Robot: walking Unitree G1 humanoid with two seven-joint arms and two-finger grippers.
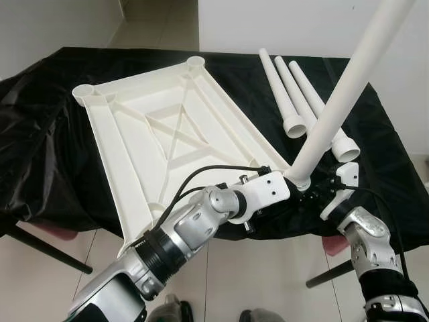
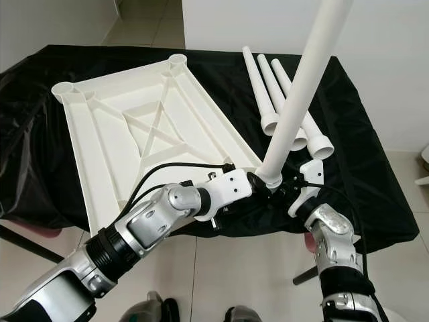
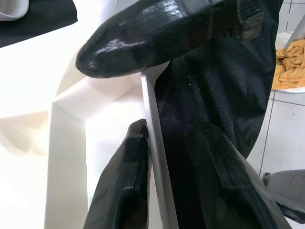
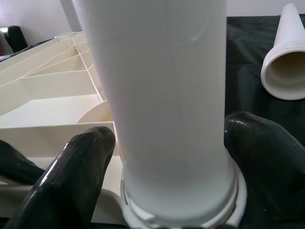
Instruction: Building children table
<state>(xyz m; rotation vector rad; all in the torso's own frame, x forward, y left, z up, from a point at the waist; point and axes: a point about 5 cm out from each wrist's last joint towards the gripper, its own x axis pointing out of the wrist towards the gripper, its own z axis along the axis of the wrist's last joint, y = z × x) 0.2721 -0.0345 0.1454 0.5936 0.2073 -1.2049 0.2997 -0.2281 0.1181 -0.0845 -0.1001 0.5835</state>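
At the near right corner of the upturned white tabletop (image 1: 167, 134), we are closing our right claw (image 4: 162, 157) on a white table leg (image 1: 348, 87), one black finger (image 4: 78, 162) pressed to each side of the tube just above its flared collar. That leg is standing up from the corner socket and leaning away from us to the right. Just left of that claw, our left claw (image 3: 143, 109) is straddling the tabletop's thin edge wall, with fingers on both sides of the rim, but it is not gripping the tabletop. Beyond the right claw, three more legs (image 1: 295, 94) are lying side by side on the black cloth (image 1: 375, 134), flared ends toward us, close to the tabletop's right edge but not touching it. Far from both claws, open round sockets (image 1: 86, 91) are showing at the tabletop's two far corners.
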